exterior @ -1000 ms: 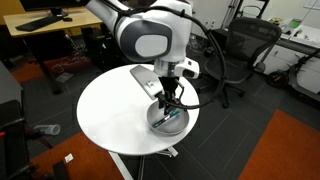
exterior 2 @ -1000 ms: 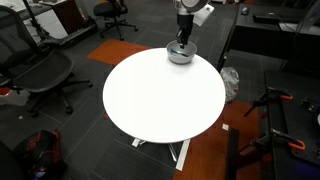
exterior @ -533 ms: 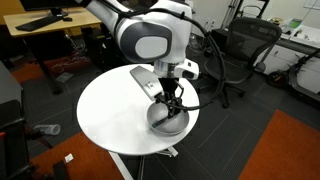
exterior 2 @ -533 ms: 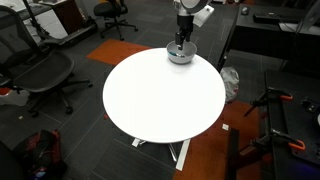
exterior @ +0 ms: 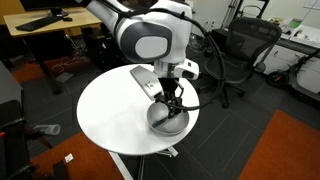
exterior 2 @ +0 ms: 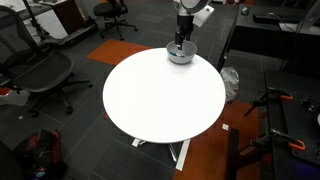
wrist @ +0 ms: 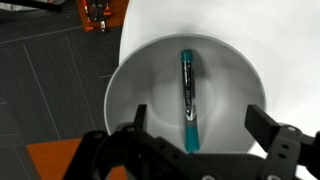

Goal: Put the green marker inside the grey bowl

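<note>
Nearest the wrist camera: gripper [wrist: 195, 125] with its fingers spread wide and nothing between them, one dark finger on each side of the frame. Just beyond, green marker [wrist: 187, 100] lies flat on the floor of the grey bowl [wrist: 130, 85], lengthwise away from the camera and free of both fingers. Change over the last second: in an exterior view a teal streak showed right at the fingertips; now it lies in the bowl [exterior: 160, 122] just below the fingers. Judgement: the marker has been let go and the placing looks done; only the retreat is left. Arm [exterior: 150, 40] reaches down from above, wrist pointing straight down over the bowl near the edge of the round white table [exterior: 110, 110], its pose barely altered.
</note>
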Robot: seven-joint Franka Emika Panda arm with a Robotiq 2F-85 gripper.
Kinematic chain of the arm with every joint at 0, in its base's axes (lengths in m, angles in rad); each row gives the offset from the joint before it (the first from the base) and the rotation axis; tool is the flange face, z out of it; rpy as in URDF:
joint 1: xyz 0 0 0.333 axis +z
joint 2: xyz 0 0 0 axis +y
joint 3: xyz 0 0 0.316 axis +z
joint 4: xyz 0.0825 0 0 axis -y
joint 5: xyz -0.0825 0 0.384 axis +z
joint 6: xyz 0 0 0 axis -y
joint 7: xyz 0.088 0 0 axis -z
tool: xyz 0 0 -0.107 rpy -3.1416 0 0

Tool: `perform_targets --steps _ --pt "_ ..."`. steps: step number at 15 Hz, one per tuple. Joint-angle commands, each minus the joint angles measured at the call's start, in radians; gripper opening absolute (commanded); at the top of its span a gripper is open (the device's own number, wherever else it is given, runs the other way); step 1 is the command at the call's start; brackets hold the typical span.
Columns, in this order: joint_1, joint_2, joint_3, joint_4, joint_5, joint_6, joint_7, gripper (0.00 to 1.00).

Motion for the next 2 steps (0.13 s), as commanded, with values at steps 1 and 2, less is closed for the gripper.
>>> perform_targets --steps 1,2 --pt "-0.002 0.001 0.001 0.004 -0.001 -0.004 0.006 1.0" --pt "-0.002 0.001 0.001 0.004 -0.001 -0.004 0.007 1.0"
